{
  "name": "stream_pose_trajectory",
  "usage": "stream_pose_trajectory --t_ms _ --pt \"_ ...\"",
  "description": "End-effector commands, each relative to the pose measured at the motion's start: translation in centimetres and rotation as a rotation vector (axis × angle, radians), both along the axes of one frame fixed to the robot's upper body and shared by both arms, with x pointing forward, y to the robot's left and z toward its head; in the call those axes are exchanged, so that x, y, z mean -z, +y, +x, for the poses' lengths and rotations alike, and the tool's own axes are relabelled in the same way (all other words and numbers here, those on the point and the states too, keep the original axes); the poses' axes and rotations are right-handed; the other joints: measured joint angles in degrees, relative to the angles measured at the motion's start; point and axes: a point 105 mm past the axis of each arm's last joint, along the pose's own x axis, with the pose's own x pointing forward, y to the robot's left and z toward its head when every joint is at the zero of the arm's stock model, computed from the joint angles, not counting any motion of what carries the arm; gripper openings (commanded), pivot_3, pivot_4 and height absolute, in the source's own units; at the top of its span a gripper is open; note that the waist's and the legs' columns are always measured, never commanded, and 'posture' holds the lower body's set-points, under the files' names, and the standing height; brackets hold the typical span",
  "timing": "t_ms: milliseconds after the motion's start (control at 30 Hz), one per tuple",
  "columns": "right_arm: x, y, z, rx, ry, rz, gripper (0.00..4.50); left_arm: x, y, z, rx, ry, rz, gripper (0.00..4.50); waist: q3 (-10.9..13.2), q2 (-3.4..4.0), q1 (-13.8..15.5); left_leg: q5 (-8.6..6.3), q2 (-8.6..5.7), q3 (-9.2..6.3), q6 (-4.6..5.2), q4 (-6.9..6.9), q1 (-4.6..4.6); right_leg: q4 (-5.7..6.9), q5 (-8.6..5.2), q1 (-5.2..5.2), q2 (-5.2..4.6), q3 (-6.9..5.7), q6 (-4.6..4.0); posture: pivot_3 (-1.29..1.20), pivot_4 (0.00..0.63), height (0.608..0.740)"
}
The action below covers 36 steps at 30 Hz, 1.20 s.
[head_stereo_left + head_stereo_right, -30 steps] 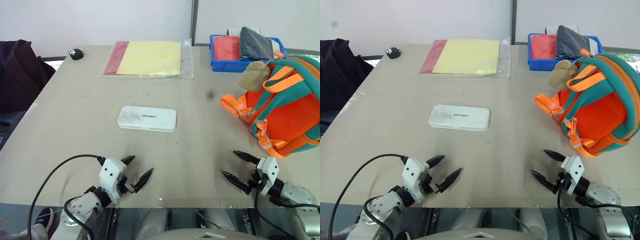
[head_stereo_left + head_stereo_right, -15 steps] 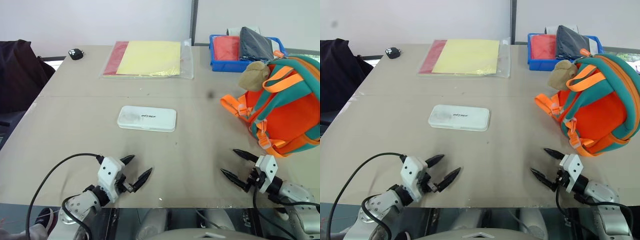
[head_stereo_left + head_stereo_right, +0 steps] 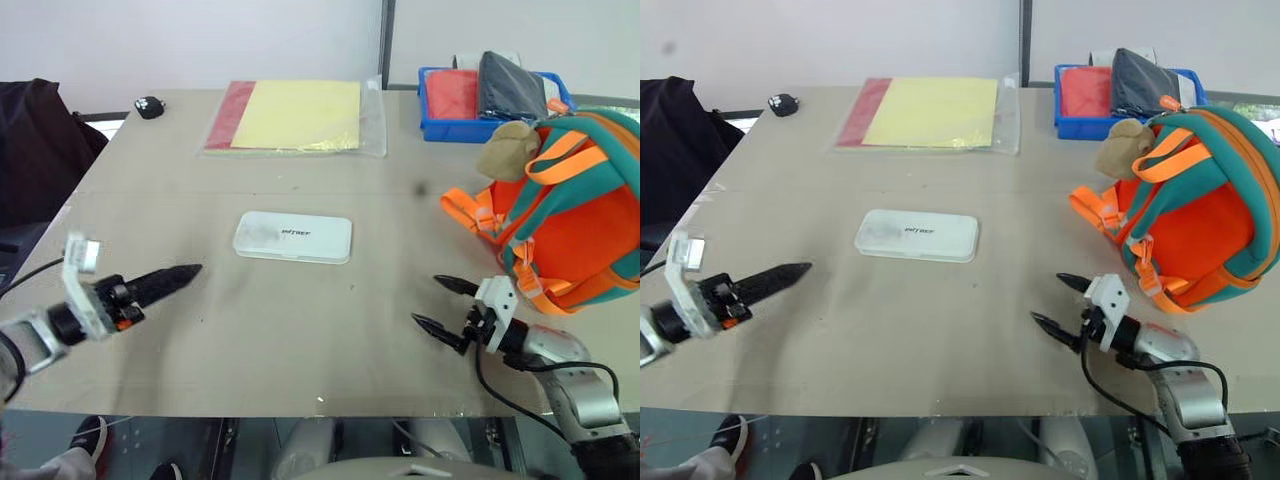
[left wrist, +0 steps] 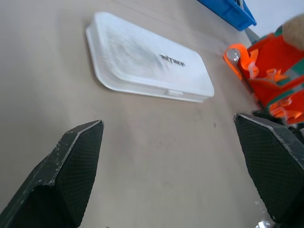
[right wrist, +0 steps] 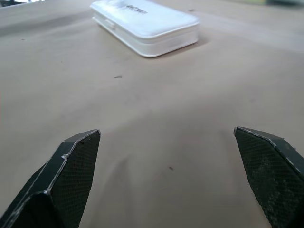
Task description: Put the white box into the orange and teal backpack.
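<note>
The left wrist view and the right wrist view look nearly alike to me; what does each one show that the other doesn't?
Left wrist view alone: part of the orange and teal backpack with its orange strap, and a corner of the blue bin beyond the white box. Right wrist view alone: the box's thick side edge, seen low from the other end. Both share: the white box lying flat on the tan table, untouched, framed between the wide-apart black fingers of that arm's own open claw.

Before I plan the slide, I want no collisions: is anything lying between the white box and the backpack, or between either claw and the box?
Nothing visible. Bare table lies between the box and the backpack. The left claw and right claw, both open, each face the box across bare tabletop.
</note>
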Motion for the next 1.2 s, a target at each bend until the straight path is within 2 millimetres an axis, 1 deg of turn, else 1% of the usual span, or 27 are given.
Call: stream_pose_trajectory --t_ms 33,100,167,200,233,267,300,333,367,433,533,633,767,933,1000,1100,1200 --pt "-1.3 1.8 1.5 -0.024 -0.046 0.01 4.46 0.1 0.9 1.9 0.016 0.088 -0.038 4.5 0.03 -0.01 -0.2 0.01 -0.02 0.0 -0.02 0.0 0.01 0.02 0.0 0.0 0.0 0.02 0.0 0.0 0.15 0.74" --pt "-1.6 2.6 2.6 -0.023 -0.061 0.006 4.46 0.1 0.7 3.6 0.022 0.103 -0.05 4.5 0.09 -0.14 -0.28 0.05 -0.03 -0.02 -0.08 -0.01 0.03 0.08 0.01 -0.03 -0.01 0.01 0.0 0.0 0.15 0.74" --pt "-2.3 3.5 3.7 -0.009 -0.095 0.021 4.46 0.2 0.2 5.8 0.024 0.11 -0.056 4.5 0.06 -0.21 -0.33 0.1 -0.05 -0.05 -0.17 -0.04 -0.1 0.17 0.01 -0.26 0.0 0.02 -0.01 0.0 0.15 0.74" --pt "-2.5 3.8 4.1 -0.002 -0.103 0.027 4.46 0.3 -0.1 6.5 0.032 0.116 -0.049 4.5 0.06 -0.23 -0.3 0.1 -0.05 -0.06 -0.17 -0.04 -0.17 0.18 0.01 -0.34 0.0 0.01 -0.01 0.0 0.15 0.74" --pt "-2.6 4.2 4.3 -0.007 -0.104 0.034 3.95 0.5 -0.3 7.0 0.036 0.125 -0.043 4.5 0.04 -0.28 -0.32 0.12 -0.08 -0.08 -0.2 -0.03 -0.28 0.19 0.01 -0.42 0.0 -0.03 -0.01 0.0 0.15 0.74" --pt "-2.6 4.6 4.5 -0.009 -0.107 0.032 3.67 0.8 -0.4 7.4 0.04 0.134 -0.035 4.5 0.04 -0.28 -0.52 0.15 -0.08 -0.15 -0.24 0.05 -0.44 0.23 0.02 -0.56 -0.01 -0.1 -0.01 0.0 0.15 0.74" --pt "-2.6 4.9 4.8 -0.007 -0.113 0.03 3.14 1.1 -0.5 7.8 0.045 0.142 -0.025 4.5 0.02 -0.3 -0.73 0.17 -0.1 -0.15 -0.26 0.11 -0.73 0.3 0.03 -0.8 -0.04 -0.07 -0.01 0.0 0.15 0.74" --pt "-2.6 5.2 5.2 0.004 -0.116 0.028 2.87 1.4 -0.6 8.1 0.047 0.149 -0.019 4.5 0.01 -0.33 -1.08 0.18 -0.16 -0.15 -0.26 0.13 -0.83 0.36 0.03 -0.91 -0.08 -0.08 -0.01 0.0 0.15 0.74" --pt "-2.6 5.4 5.7 0.025 -0.118 0.021 2.5 1.6 -0.7 8.4 0.047 0.153 -0.017 4.5 0.0 -0.36 -1.5 0.18 -0.18 -0.14 -0.27 0.13 -0.88 0.38 0.03 -1.04 -0.11 -0.12 -0.01 0.0 0.15 0.74" --pt "-2.5 5.7 6.5 0.061 -0.118 0.011 1.41 1.9 -1.0 8.8 0.048 0.16 -0.015 4.5 0.0 -0.4 -1.97 0.2 -0.24 -0.15 -0.28 0.14 -0.93 0.41 0.03 -1.09 -0.15 -0.16 -0.01 0.0 0.15 0.74" --pt "-2.1 6.0 7.3 0.086 -0.123 -0.019 0.06 2.3 -1.5 9.5 0.04 0.171 -0.028 4.5 0.0 -0.42 -2.1 0.22 -0.24 -0.12 -0.33 0.14 -0.93 0.62 0.02 -1.2 -0.19 -0.16 -0.01 0.0 0.15 0.74" --pt "-2.0 6.5 7.8 0.088 -0.126 -0.036 0.06 3.2 -2.1 9.5 0.071 0.211 -0.008 4.5 -0.01 -0.42 -2.05 0.25 -0.25 -0.08 -0.36 0.15 -0.93 0.84 0.02 -1.3 -0.26 -0.16 -0.01 0.0 0.15 0.74" --pt "-2.1 7.5 8.1 0.076 -0.135 -0.047 0.06 3.7 -3.6 9.0 0.172 0.264 -0.026 4.5 -0.02 -0.44 -2.05 0.26 -0.29 -0.06 -0.35 0.2 -0.92 0.99 0.02 -1.32 -0.3 -0.15 -0.01 0.0 0.15 0.74" --pt "-2.4 9.2 8.0 0.026 -0.155 -0.051 0.06 4.3 -5.3 9.1 0.23 0.288 -0.054 4.5 -0.04 -0.45 -1.95 0.26 -0.31 -0.07 -0.35 0.22 -0.91 1.04 0.02 -1.33 -0.32 -0.17 -0.01 0.0 0.15 0.74" --pt "-2.6 10.0 8.1 0.017 -0.164 -0.045 0.06 4.7 -6.5 9.0 0.275 0.302 -0.083 4.5 -0.05 -0.44 -1.8 0.26 -0.33 -0.07 -0.35 0.23 -0.92 1.06 0.02 -1.33 -0.37 -0.18 0.0 0.0 0.15 0.74" --pt "-2.7 10.5 8.1 0.015 -0.168 -0.035 0.06 5.1 -7.9 8.9 0.328 0.32 -0.135 4.5 -0.06 -0.46 -1.79 0.26 -0.36 -0.08 -0.34 0.26 -0.92 1.08 0.02 -1.32 -0.4 -0.19 0.0 0.0 0.15 0.74" --pt "-2.6 10.4 8.1 0.016 -0.17 -0.035 0.06 5.4 -8.8 8.6 0.36 0.336 -0.179 4.5 -0.07 -0.45 -1.8 0.26 -0.36 -0.11 -0.34 0.26 -0.91 1.09 0.02 -1.32 -0.4 -0.22 0.0 0.0 0.15 0.74"
